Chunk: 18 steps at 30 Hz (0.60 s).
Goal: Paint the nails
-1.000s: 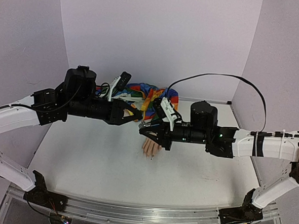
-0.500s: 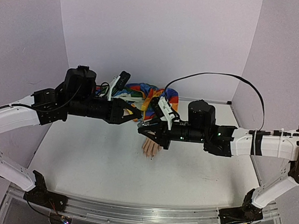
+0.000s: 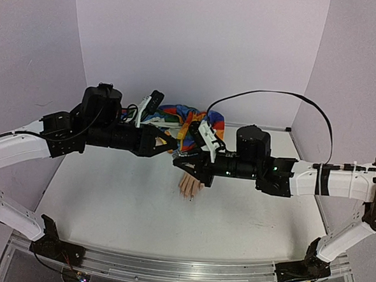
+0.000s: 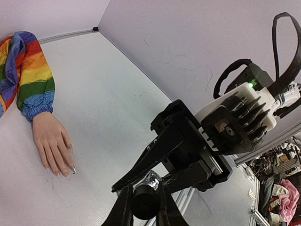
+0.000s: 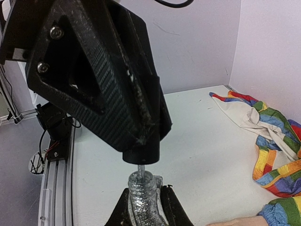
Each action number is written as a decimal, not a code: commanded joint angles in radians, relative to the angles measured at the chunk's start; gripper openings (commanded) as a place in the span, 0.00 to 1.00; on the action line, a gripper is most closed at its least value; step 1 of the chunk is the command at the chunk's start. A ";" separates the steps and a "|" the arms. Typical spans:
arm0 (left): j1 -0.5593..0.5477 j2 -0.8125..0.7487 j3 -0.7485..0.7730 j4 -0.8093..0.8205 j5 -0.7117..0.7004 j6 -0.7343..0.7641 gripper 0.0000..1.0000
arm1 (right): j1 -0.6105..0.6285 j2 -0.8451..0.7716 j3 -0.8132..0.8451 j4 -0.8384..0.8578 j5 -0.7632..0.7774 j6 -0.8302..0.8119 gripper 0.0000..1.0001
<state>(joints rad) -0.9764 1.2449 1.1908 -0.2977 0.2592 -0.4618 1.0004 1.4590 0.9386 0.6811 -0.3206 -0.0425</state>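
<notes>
Left arm reached in from the left, above the white desk (image 3: 108, 200). Left hand (image 3: 170, 147) was closed tight on a small round black cap (image 5: 141, 154), one finger either side. In the left wrist view the same cap sat pinched between the two fingers at the bottom edge.

The cap was lifted just clear of the bottle neck, not seated. A thin brush stem (image 5: 140, 168) ran from under the cap down into the neck.

Below it was a small clear glass bottle of silver glitter polish (image 5: 142, 195), upright. Right hand (image 3: 179, 161) was clamped around the bottle body, fingers touching both sides. The two hands met tip to tip over mid-desk, and the right arm came in from the right.

The pale flesh-coloured mannequin hand (image 3: 189, 186) lay flat on the desk, palm down, just on the near side of where the hands met, touched by neither. Its fingers pointed toward the near edge. The nails (image 4: 73, 169) were at those fingertips, tiny. At least one showed a silvery glint in the left wrist view; I couldn't tell about the rest.

The rainbow-striped fabric sleeve (image 4: 28, 70) ran from the wrist toward the back wall, bunched up behind both hands.
</notes>
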 commanded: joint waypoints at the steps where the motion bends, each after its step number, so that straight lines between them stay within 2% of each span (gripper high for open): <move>1: -0.001 0.014 0.034 0.004 0.021 0.025 0.00 | 0.007 0.007 0.072 0.071 0.019 -0.022 0.00; 8: -0.013 0.028 0.037 -0.046 -0.058 0.034 0.00 | 0.010 0.043 0.129 0.058 0.098 -0.050 0.00; 13: -0.025 0.047 0.071 -0.125 -0.217 0.034 0.00 | 0.059 0.084 0.165 0.097 0.314 -0.116 0.00; 18: -0.028 0.084 0.075 -0.148 -0.246 0.029 0.00 | 0.084 0.131 0.203 0.195 0.452 -0.164 0.00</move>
<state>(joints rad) -0.9901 1.2926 1.2316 -0.3851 0.0566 -0.4419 1.0637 1.5745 1.0477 0.6678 -0.0120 -0.1505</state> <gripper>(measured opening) 0.144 0.163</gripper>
